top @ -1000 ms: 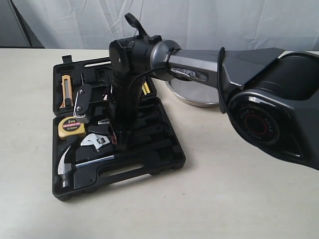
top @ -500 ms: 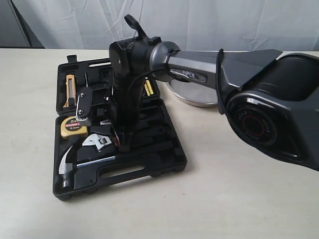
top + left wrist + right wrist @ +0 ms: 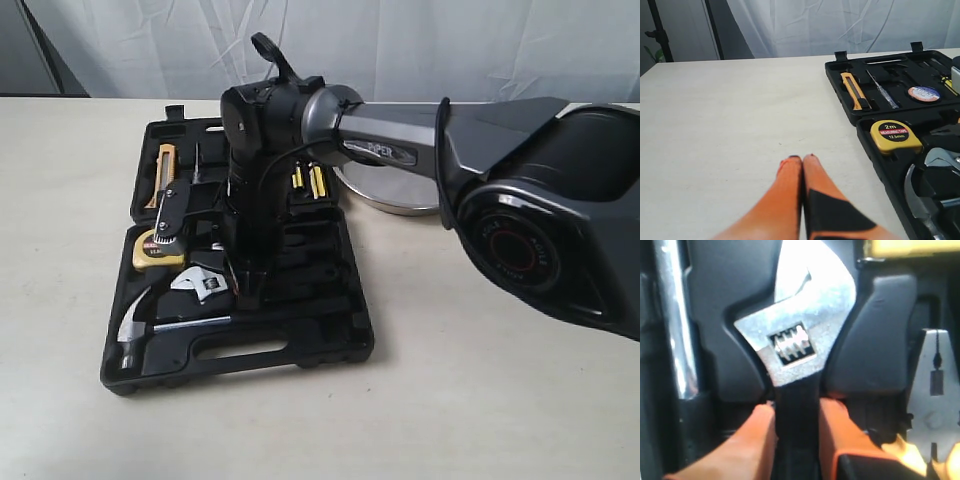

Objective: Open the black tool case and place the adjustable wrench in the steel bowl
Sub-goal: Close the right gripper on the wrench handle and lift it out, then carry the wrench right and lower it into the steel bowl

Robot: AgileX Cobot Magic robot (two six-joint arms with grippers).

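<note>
Right gripper (image 3: pixel 796 415), clamped on the small silver-jawed, black-handled adjustable wrench (image 3: pixel 800 335), is swivelling the open black plastic tool case (image 3: pixel 300 335) rightward at upper left of frame; the wrench is apparently sticking in its slot. Left gripper (image 3: pixel 802 161) is idling, fingers together.

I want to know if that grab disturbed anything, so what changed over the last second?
The black tool case swung, its far end sliding right toward the steel bowl, while its near edge barely moved. The right gripper stayed down in the case, fingers flanking the handle of the adjustable wrench. The bowl did not move.
</note>
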